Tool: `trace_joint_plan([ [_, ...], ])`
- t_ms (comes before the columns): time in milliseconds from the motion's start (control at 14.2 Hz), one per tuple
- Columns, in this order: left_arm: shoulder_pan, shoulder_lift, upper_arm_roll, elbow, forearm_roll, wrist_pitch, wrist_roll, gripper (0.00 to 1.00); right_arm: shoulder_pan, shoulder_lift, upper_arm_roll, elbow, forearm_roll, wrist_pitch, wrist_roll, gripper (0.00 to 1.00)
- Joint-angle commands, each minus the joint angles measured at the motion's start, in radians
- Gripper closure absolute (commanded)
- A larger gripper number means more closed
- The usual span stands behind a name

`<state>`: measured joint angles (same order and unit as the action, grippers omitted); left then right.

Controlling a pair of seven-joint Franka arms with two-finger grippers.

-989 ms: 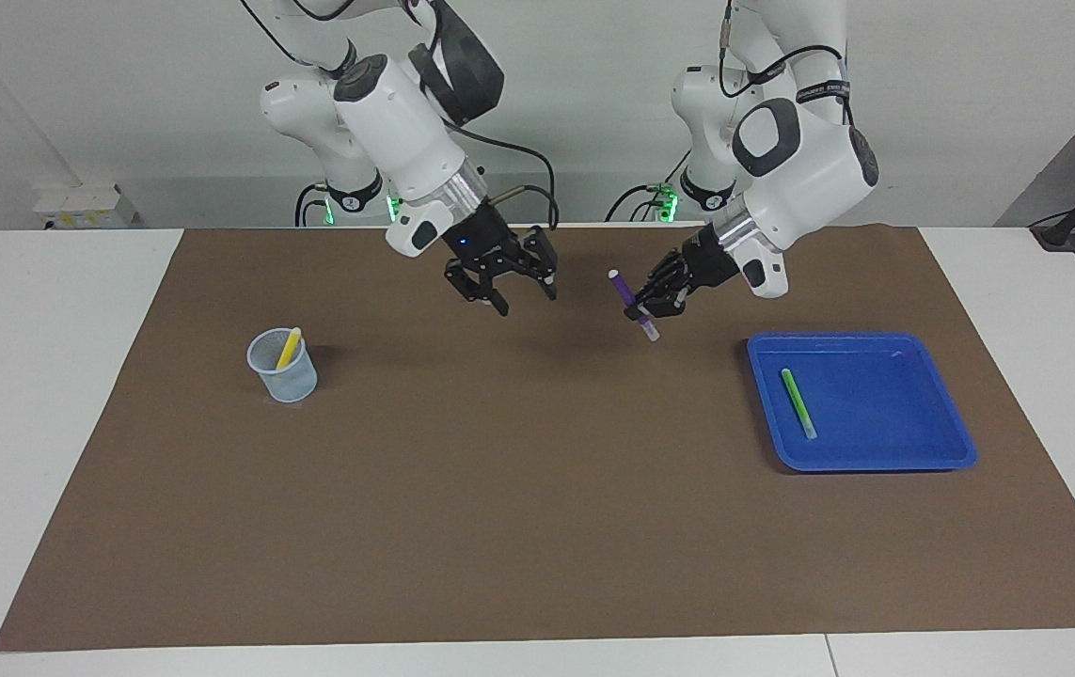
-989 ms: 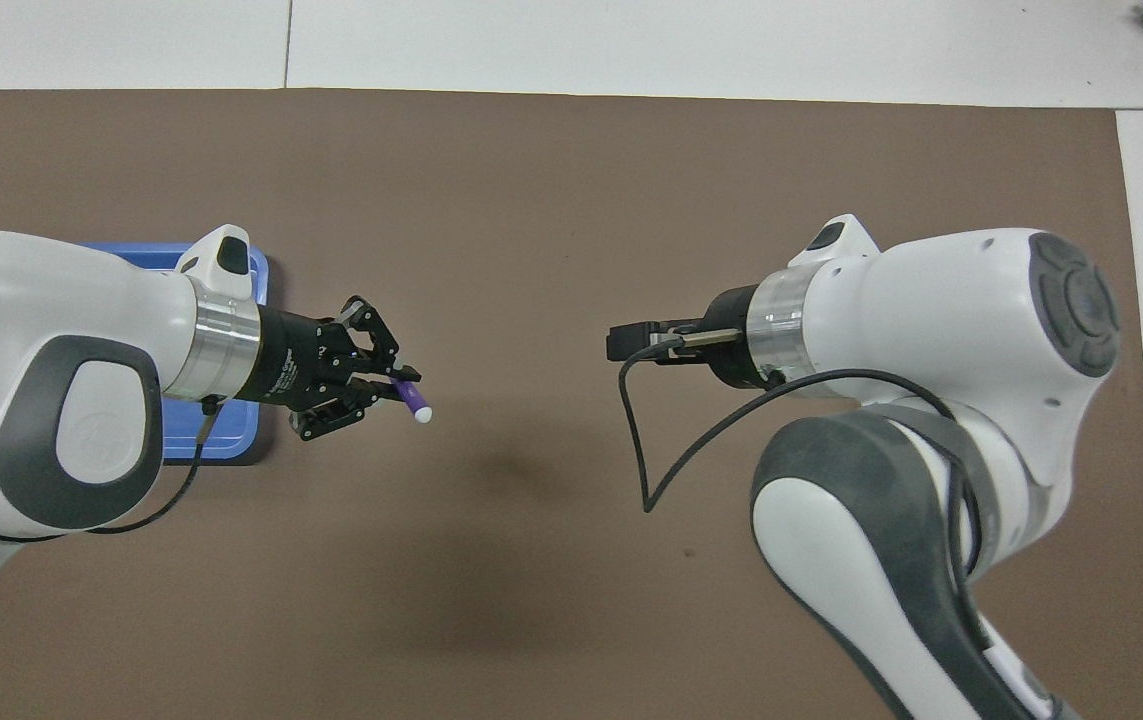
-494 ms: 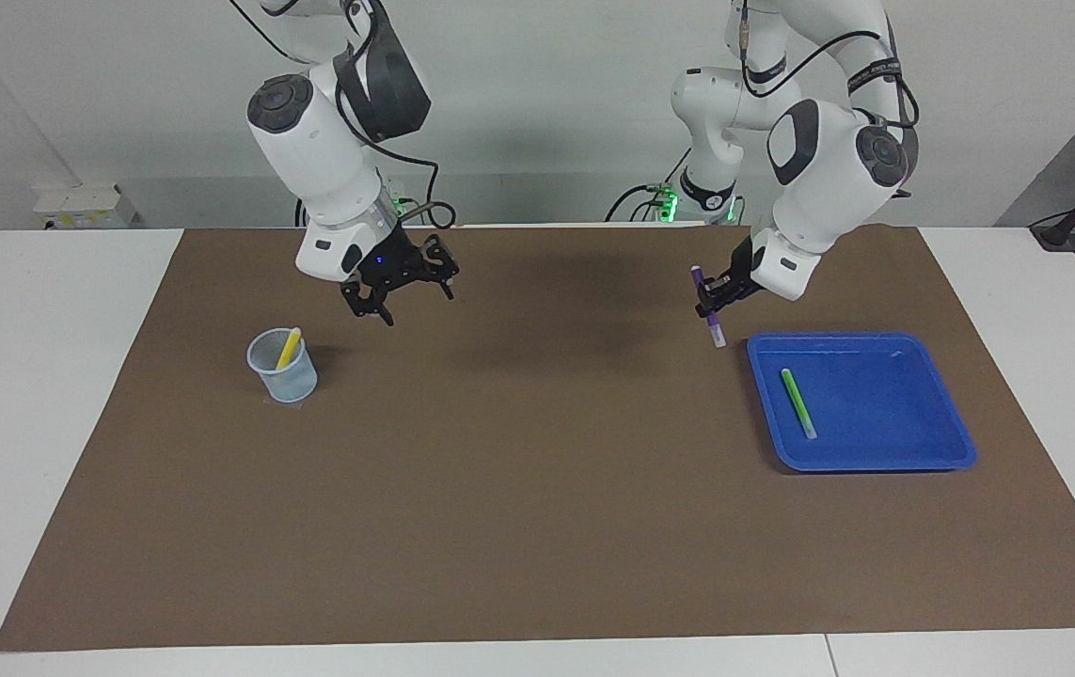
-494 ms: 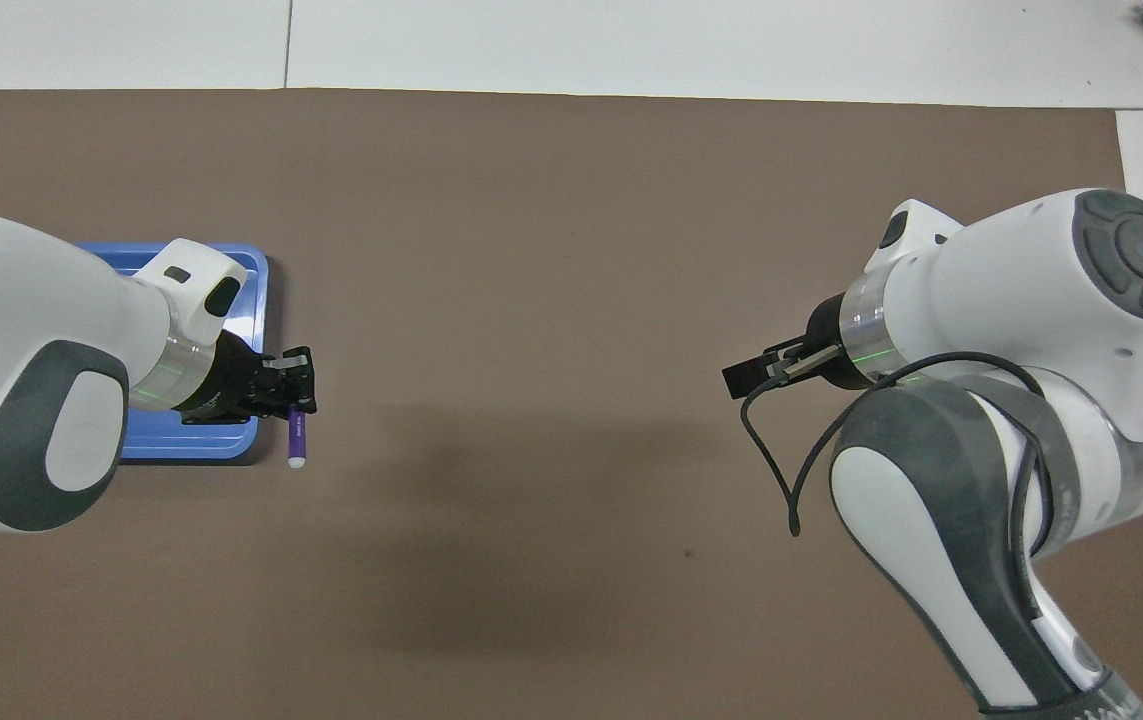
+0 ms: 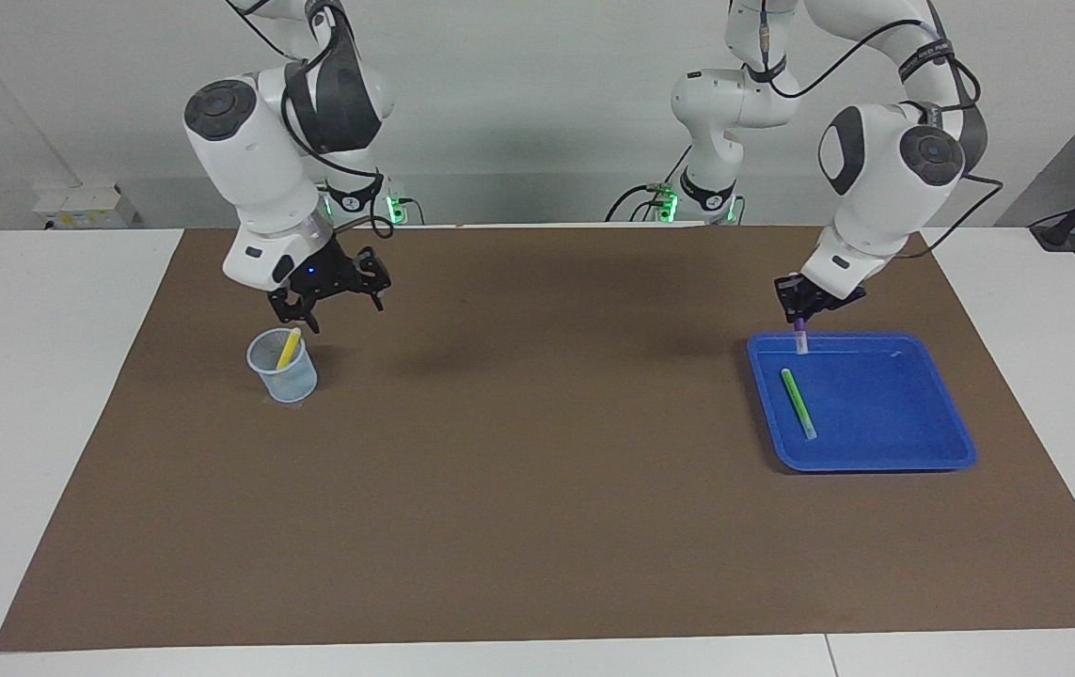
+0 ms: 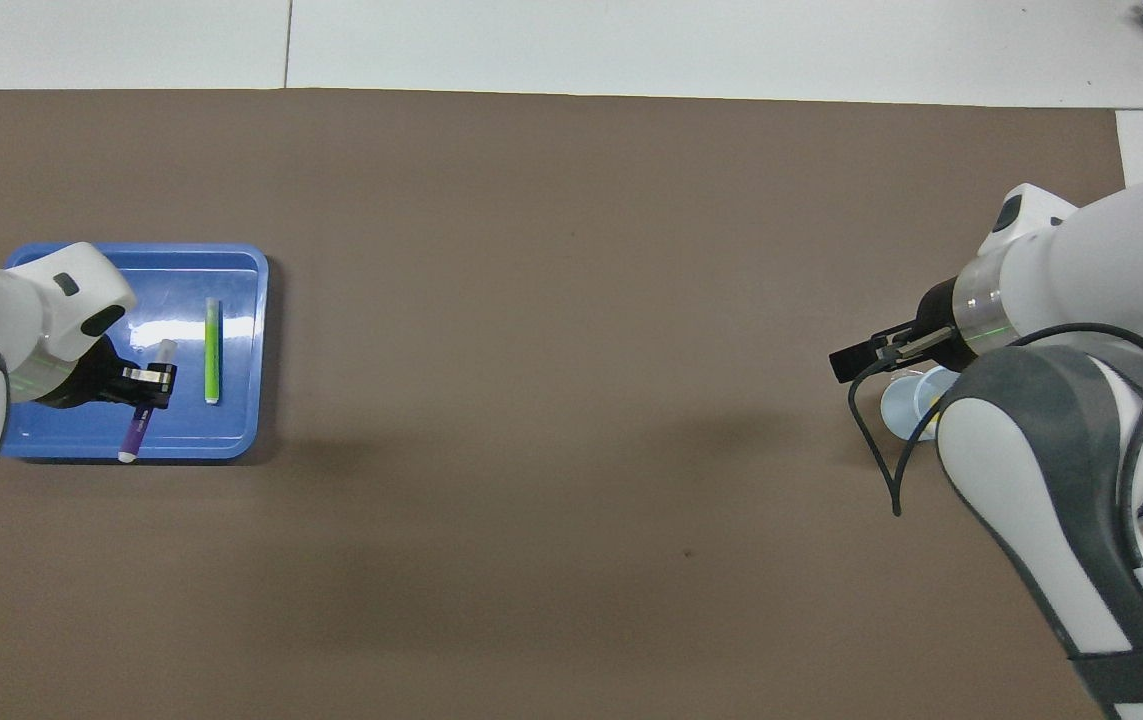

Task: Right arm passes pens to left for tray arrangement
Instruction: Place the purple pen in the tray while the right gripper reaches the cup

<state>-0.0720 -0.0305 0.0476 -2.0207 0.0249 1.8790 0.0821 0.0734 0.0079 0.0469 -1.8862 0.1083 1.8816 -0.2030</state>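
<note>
tray [image 5: 913, 414]: bright blue, glossy highlights
green pen [image 5: 798, 402]: lime green, pale tip
purple pen [image 6: 138, 430]: violet barrel, whitish ends
yellow pen [image 5: 288, 348]: yellow, pale tip
cup [image 5: 285, 376]: see-through pale blue
mat [image 5: 537, 489]: plain brown
table [image 5: 39, 376]: white
arms [image 5: 245, 169]: white shells, grey joint caps, black cables
right gripper [image 5: 330, 299]: black
left gripper [image 5: 808, 299]: black
wall: off-white

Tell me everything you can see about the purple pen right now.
The purple pen is a slim marker with a purple barrel and pale whitish ends. It is in the air, clamped around its middle by the left gripper, which is shut on it. It hangs tilted over the blue tray, above the tray's part nearer the robots, beside the green pen lying inside. It touches only the gripper.
</note>
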Motion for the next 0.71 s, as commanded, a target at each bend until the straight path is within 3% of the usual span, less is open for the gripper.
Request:
trace_joint_plan([
  [0, 0.044, -0.017, -0.009, 0.000, 0.056, -0.012, 0.067, 1.00, -0.056, -0.039, 0.013, -0.074, -0.013, 0.027, 0.025, 0.00],
  [283, 0.118, 0.006, -0.009, 0.000, 0.063, 0.041, 0.091, 1.00, -0.106, -0.051, 0.013, -0.106, -0.012, 0.027, 0.216, 0.00],
  [424, 0.129, 0.035, -0.009, -0.001, 0.072, 0.096, 0.091, 1.00, -0.107, -0.057, 0.014, -0.138, -0.002, 0.040, 0.409, 0.00],
  [636, 0.141, 0.093, -0.009, -0.001, 0.075, 0.178, 0.091, 1.00, -0.110, -0.049, 0.013, -0.163, -0.002, 0.040, 0.531, 0.00],
])
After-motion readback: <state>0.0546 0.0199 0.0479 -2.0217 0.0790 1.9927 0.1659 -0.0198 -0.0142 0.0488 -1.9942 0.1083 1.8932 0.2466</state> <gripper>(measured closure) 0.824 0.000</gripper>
